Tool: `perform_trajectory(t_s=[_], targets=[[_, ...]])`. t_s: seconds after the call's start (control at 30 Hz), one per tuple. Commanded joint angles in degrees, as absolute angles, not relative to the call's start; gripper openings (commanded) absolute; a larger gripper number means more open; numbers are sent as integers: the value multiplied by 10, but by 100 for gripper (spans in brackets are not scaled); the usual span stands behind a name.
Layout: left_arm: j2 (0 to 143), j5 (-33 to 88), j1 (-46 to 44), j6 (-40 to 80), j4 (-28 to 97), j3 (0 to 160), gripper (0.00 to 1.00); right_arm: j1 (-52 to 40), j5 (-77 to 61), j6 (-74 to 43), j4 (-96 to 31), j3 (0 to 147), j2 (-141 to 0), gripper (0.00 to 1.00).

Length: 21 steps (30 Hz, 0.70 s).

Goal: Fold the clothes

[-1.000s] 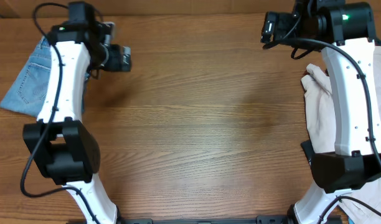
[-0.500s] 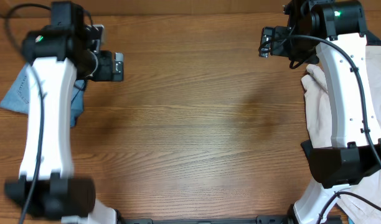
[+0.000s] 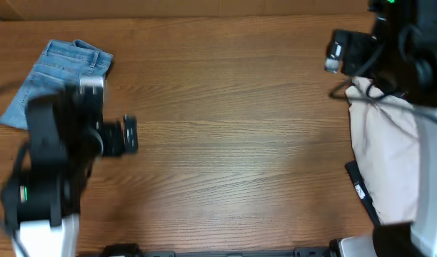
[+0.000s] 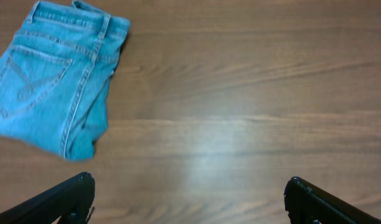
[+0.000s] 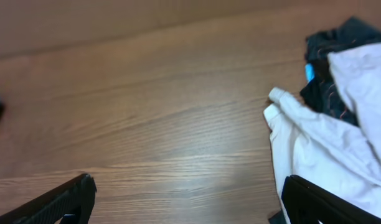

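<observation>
Folded blue jeans (image 3: 58, 75) lie at the table's far left; they also show in the left wrist view (image 4: 53, 78). A pile of white and cream clothes (image 3: 386, 153) lies at the right edge, with a dark garment (image 5: 330, 53) behind the white one (image 5: 321, 152) in the right wrist view. My left gripper (image 3: 129, 134) is open and empty over bare wood, right of the jeans (image 4: 187, 199). My right gripper (image 3: 336, 53) is open and empty, just left of the clothes pile (image 5: 187, 199).
The wooden table (image 3: 233, 135) runs between the two arms. A dark item (image 3: 361, 193) lies under the cream cloth at the right. The left arm body (image 3: 43, 185) is blurred at the lower left.
The left arm has pulled back toward the front, off the jeans, which now lie mostly uncovered. The right arm has shifted right and nearer the camera.
</observation>
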<state>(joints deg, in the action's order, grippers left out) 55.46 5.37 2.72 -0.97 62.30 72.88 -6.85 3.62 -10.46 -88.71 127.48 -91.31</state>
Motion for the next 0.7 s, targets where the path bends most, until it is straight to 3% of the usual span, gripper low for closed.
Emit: perform_trajectory(t_s=[0.0, 0.17, 0.4, 0.67], targets=[[445, 60, 29, -5, 616, 671, 100, -72, 47, -102, -879, 1234, -852, 100], [349, 60, 29, 9, 628, 637, 100, -72, 46, -103, -818, 1075, -733, 100], [326, 59, 29, 9, 653, 637, 100, -72, 47, -109, -625, 699, -478, 100], [326, 59, 29, 9, 688, 637, 100, -72, 46, -109, -691, 589, -437, 100]])
